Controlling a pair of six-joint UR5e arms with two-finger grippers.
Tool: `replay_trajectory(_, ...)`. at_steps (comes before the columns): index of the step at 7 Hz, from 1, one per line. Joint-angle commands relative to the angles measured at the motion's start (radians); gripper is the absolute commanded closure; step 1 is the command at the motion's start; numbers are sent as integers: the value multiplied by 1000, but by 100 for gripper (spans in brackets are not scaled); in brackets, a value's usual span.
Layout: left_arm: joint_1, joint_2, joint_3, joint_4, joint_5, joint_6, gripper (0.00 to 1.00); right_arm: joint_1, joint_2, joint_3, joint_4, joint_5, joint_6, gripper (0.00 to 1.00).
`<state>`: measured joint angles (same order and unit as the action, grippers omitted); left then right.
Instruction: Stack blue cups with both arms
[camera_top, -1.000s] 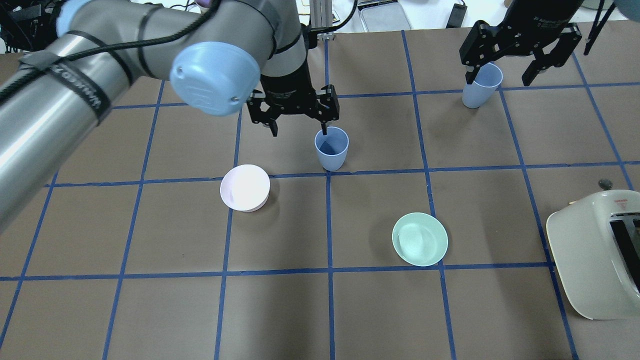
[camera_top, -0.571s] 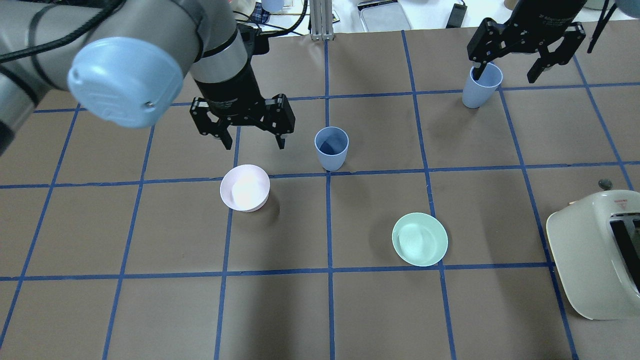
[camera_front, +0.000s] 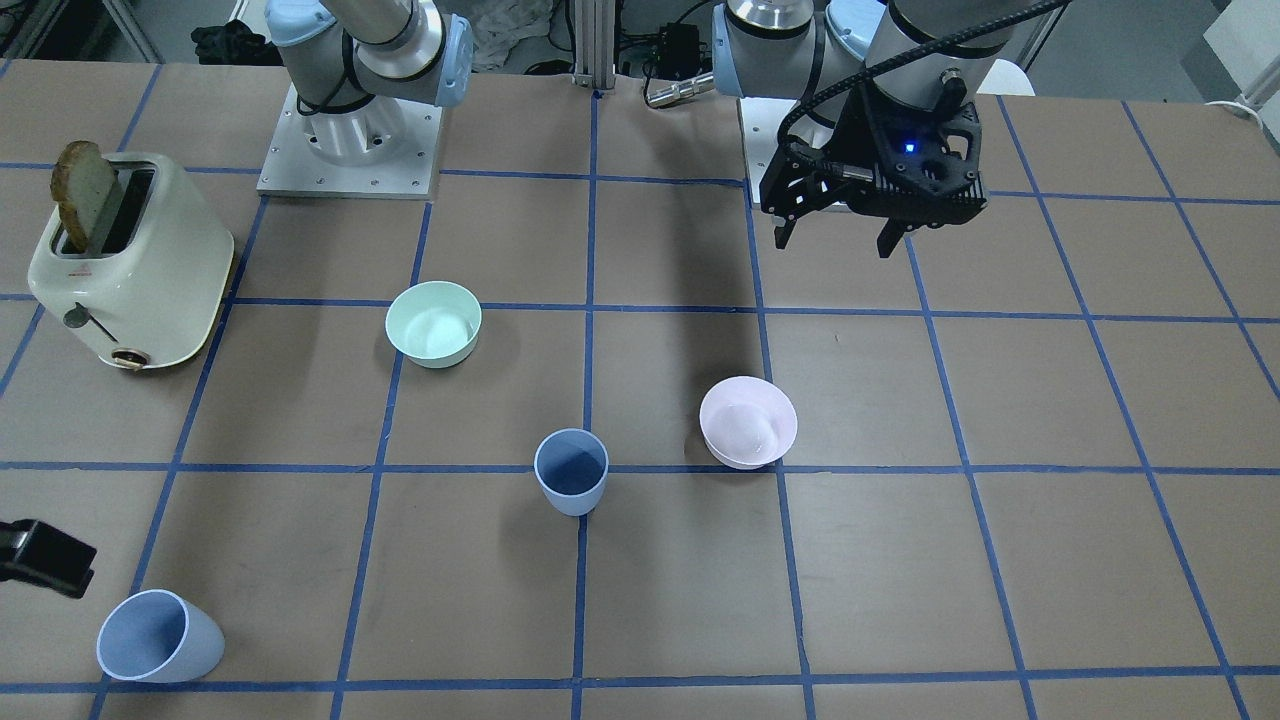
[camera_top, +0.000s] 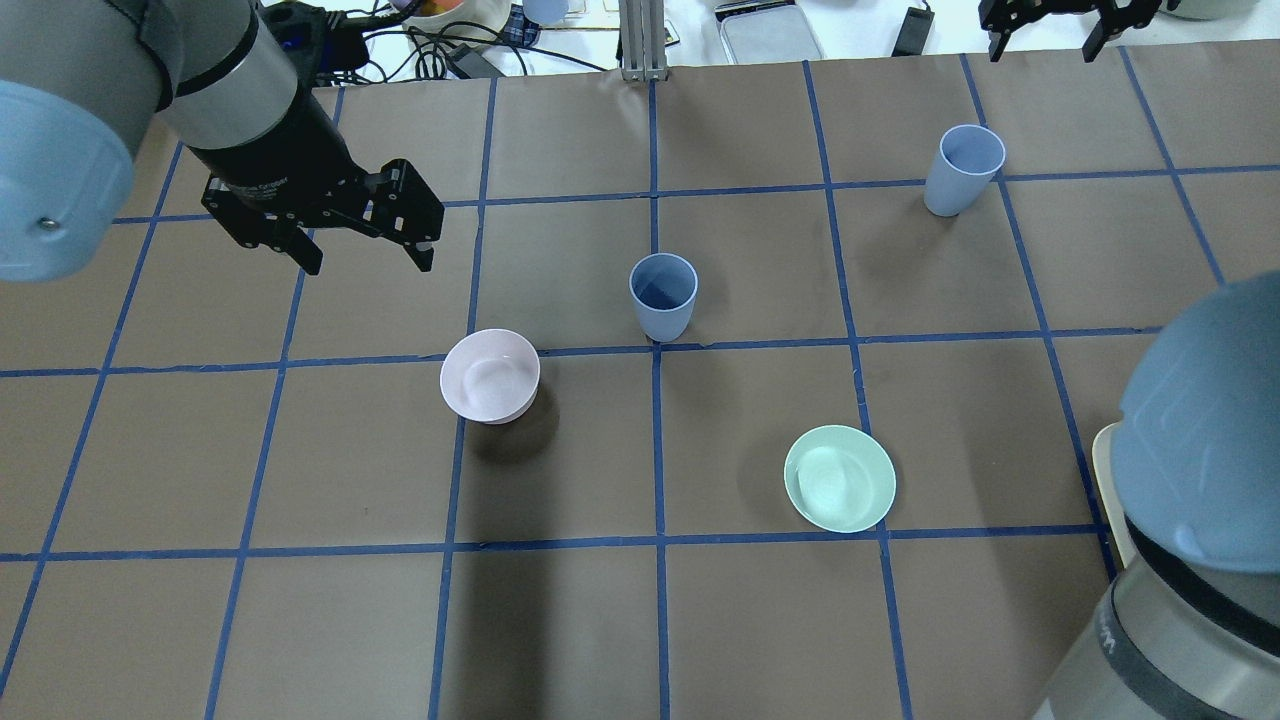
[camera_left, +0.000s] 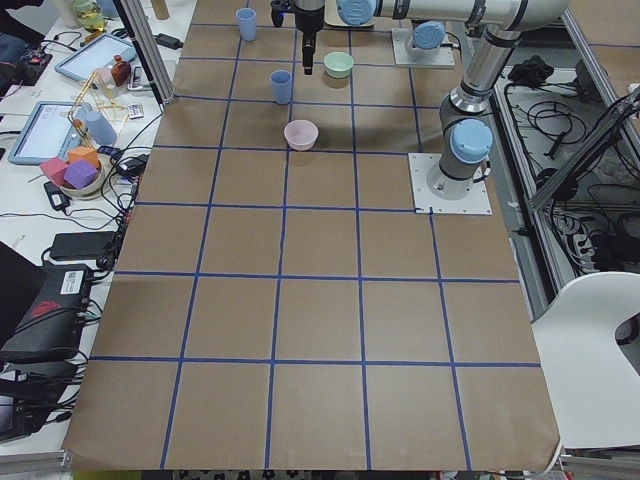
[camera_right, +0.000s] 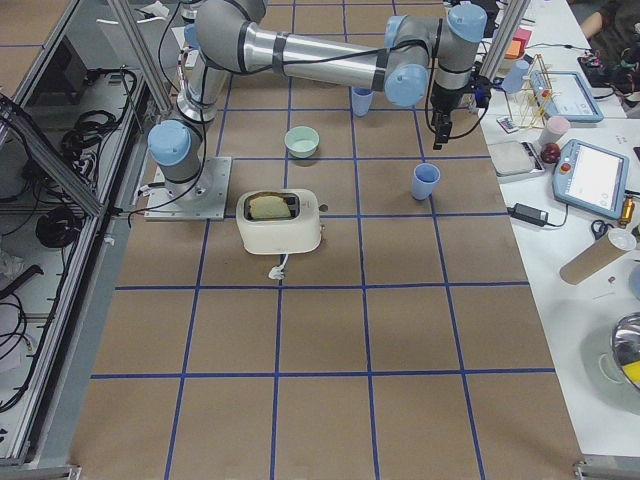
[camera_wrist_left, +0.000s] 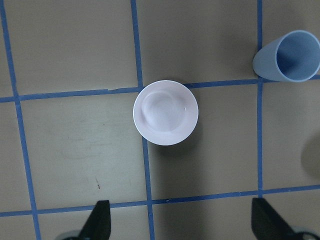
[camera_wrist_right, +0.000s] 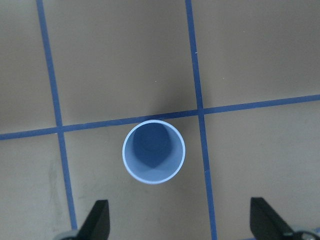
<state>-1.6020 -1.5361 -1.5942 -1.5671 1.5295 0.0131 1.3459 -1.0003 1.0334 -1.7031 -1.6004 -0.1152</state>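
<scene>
One blue cup (camera_top: 662, 297) stands upright near the table's middle, also in the front view (camera_front: 571, 485) and left wrist view (camera_wrist_left: 292, 57). The other blue cup (camera_top: 962, 170) stands upright at the far right, seen from straight above in the right wrist view (camera_wrist_right: 153, 157) and in the front view (camera_front: 155, 635). My left gripper (camera_top: 368, 266) is open and empty, in the air well left of the middle cup, but right of it in the front view (camera_front: 832, 246). My right gripper (camera_top: 1043, 30) is open and empty, raised above the far cup at the table's far edge.
A pale pink bowl (camera_top: 490, 375) sits just left of and nearer than the middle cup. A mint-green bowl (camera_top: 839, 478) sits right of centre. A cream toaster (camera_front: 130, 265) with a bread slice stands at the right edge. Operators' clutter lies beyond the far edge.
My left gripper has moved left, away from the middle cup, staying open. My right gripper has moved down and toward the table's far edge, staying open. Both cups stayed put.
</scene>
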Motion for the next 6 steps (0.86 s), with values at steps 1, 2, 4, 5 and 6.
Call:
replay_trajectory(1, 2, 1, 3, 8, 32, 1, 0, -37, 110, -32, -93, 2, -30, 0)
replay_trajectory(2, 2, 1, 3, 9, 32, -4, 0, -37, 124, -20, -89, 11, -29, 0)
replay_trajectory(4, 2, 1, 3, 9, 34, -4, 0, -37, 141, -12, -80, 14, -29, 1)
replay_trajectory(5, 2, -1, 3, 9, 34, -4, 0, -37, 141, 22, -79, 14, -31, 6)
replay_trajectory(6, 2, -1, 2, 9, 34, -4, 0, -37, 137, 65, -96, 14, -31, 7)
